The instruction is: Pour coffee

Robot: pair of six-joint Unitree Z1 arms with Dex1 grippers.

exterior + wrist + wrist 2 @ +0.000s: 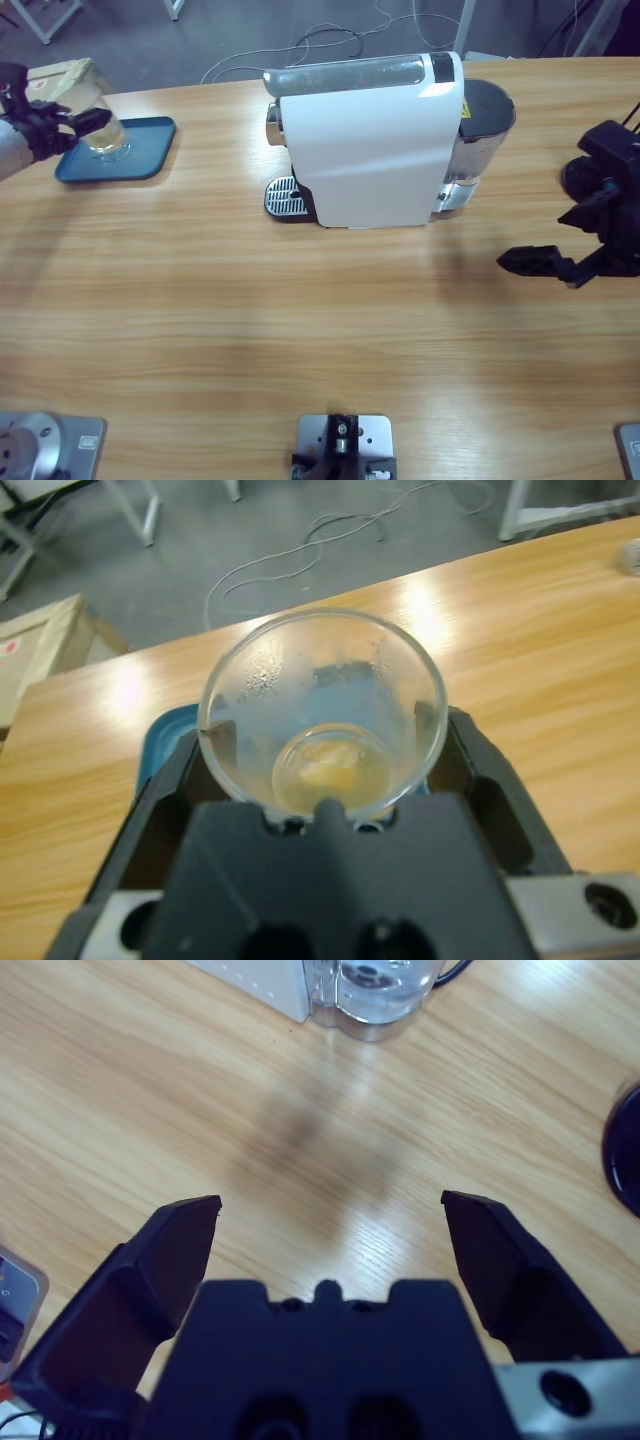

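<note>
Left wrist view: left gripper point(325, 742) is clamping a clear glass tumbler point(322, 705), coffee point(330, 770) pooling at its bottom, above the blue tray point(160, 742); right gripper point(330, 1210) is gaping wide, empty.

Thin layer of pale amber-brown coffee point(330, 765) pooled at the bottom of a clear glass tumbler point(100, 125), upper left of the high view.
</note>
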